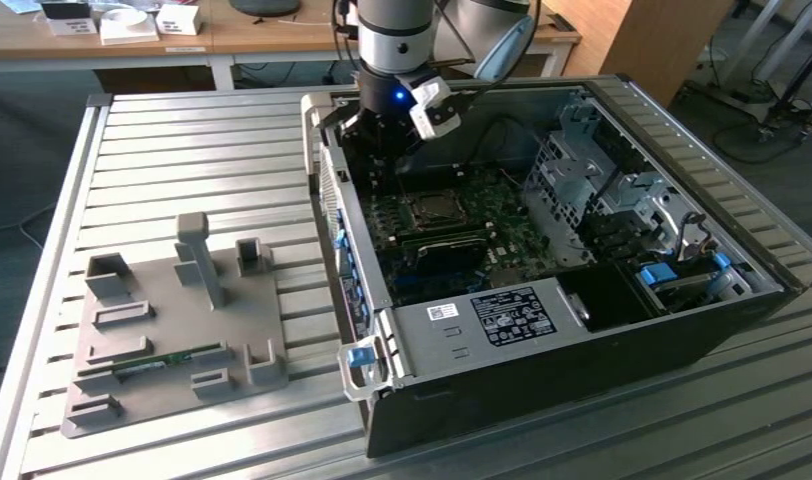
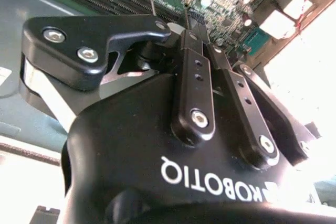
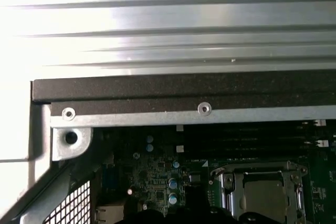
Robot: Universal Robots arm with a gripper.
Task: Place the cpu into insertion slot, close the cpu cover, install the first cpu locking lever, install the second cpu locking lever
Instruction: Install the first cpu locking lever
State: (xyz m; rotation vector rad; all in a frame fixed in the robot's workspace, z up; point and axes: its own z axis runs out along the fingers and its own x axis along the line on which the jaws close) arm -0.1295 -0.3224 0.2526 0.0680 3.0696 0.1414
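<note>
Pincer [image 2: 189, 31]: pressed together, held near the insertion slot [image 1: 413, 222].
Cpu [image 3: 268, 198]: seated in the insertion slot, covered by the lowered cpu cover [image 3: 228, 190].

Case [image 1: 580, 375] open above insertion slot [image 1: 433, 211]; drive cage [image 1: 586, 185] near

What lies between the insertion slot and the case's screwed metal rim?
Long black memory slots, running parallel to the case rim beside the insertion slot, in the first wrist view.

One computer case [image 1: 580, 390], one motherboard [image 1: 513, 238], one cpu [image 3: 268, 195], one cpu cover [image 3: 229, 192], one gripper [image 2: 202, 40], one grey fixture plate [image 1: 166, 385].
</note>
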